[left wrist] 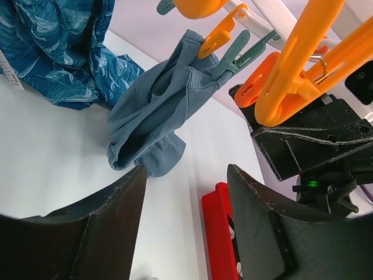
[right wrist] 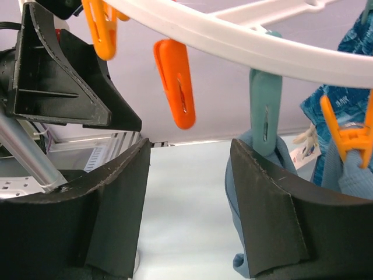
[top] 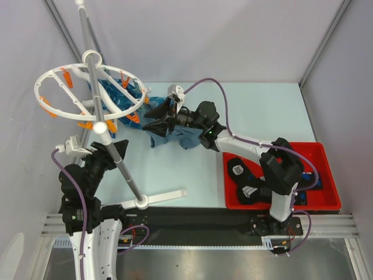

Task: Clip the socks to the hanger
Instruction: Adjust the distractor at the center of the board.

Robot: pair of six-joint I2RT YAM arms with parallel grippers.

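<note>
Black socks (top: 243,175) with white marks lie in the red tray (top: 326,153) at the right; a sliver of one shows in the left wrist view (left wrist: 232,232). The white ring hanger (top: 58,73) with orange clips stands on a pole at the far left; its rim crosses the right wrist view (right wrist: 233,44). My right gripper (top: 152,119) is open and empty, just under the ring beside the hanging grey-blue cloth (right wrist: 236,192). My left gripper (top: 116,147) is open and empty, by the pole below the ring. No sock hangs on the hanger.
Blue patterned cloths (top: 116,96) and the grey-blue cloth (top: 180,135) hang from clips on the ring. A teal clip (right wrist: 265,105) grips the grey-blue cloth; an orange clip (right wrist: 175,81) beside it is free. The stand's pole (top: 119,160) and foot (top: 163,198) slant across the left front.
</note>
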